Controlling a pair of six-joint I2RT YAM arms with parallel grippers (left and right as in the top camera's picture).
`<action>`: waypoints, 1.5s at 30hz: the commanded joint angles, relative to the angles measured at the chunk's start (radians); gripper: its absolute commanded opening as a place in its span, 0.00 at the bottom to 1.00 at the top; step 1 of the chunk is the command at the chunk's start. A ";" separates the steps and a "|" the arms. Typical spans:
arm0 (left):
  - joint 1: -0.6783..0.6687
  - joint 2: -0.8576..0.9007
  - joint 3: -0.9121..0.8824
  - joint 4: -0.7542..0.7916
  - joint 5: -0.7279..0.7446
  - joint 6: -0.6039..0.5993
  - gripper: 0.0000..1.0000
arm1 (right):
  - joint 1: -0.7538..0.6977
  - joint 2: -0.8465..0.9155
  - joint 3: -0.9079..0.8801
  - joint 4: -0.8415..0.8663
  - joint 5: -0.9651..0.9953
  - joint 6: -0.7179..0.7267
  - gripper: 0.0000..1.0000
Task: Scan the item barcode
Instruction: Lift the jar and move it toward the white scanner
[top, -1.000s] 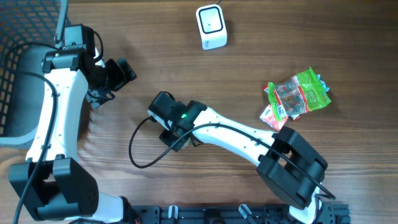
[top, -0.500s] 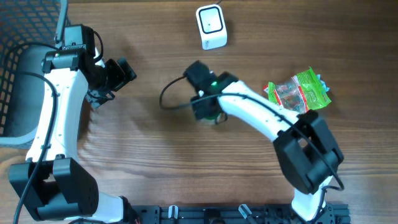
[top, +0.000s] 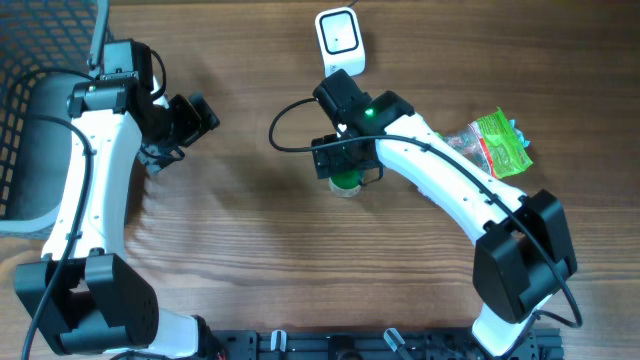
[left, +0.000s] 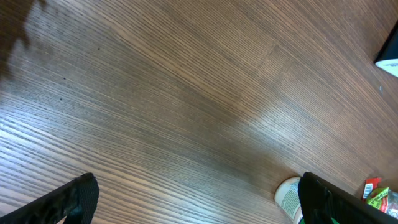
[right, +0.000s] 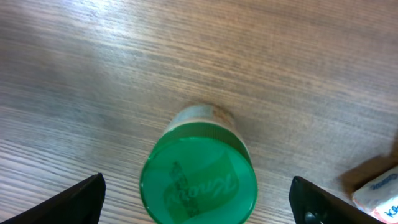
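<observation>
Seen from overhead, the green-lidded jar (top: 345, 183) stands upright on the table (top: 250, 230), directly under the right pincer (top: 346, 168). The white scanner (top: 340, 43) sits a short way beyond it toward the far edge. The left pincer (top: 192, 115) hangs well off to the other side, so the right arm is plainly the nearer one. A heap of snack packets (top: 490, 148) lies to the right of the jar and apart from it, and a black basket (top: 20, 90) takes up the far left. The lane between jar and scanner is filled by the right wrist, with the arm's cable (top: 285, 135) looping just to the left of that lane. The left wrist view shows its own fingers (left: 68, 199) spread wide over bare wood with nothing between them, and the jar sits low at the right beside one finger. The right wrist view looks straight down on the lid, so the jar's long axis runs up toward the camera. There the two fingers (right: 74, 199) stand wide apart with the jar between them and a strip of wood showing on either side, so nothing is held. As I judge it, a grasp needs the jaws lowered round the body and closed, then the jar tipped so its side label faces the scanner.
</observation>
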 joint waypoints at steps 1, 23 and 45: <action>0.003 0.000 0.005 -0.001 0.002 0.008 1.00 | 0.000 -0.013 -0.080 0.036 -0.008 0.023 0.95; 0.003 0.000 0.005 -0.001 0.002 0.008 1.00 | 0.020 -0.007 -0.217 0.188 -0.014 -0.003 0.84; 0.003 0.000 0.005 -0.001 0.002 0.008 1.00 | 0.019 -0.041 -0.069 0.124 -0.006 -0.031 0.57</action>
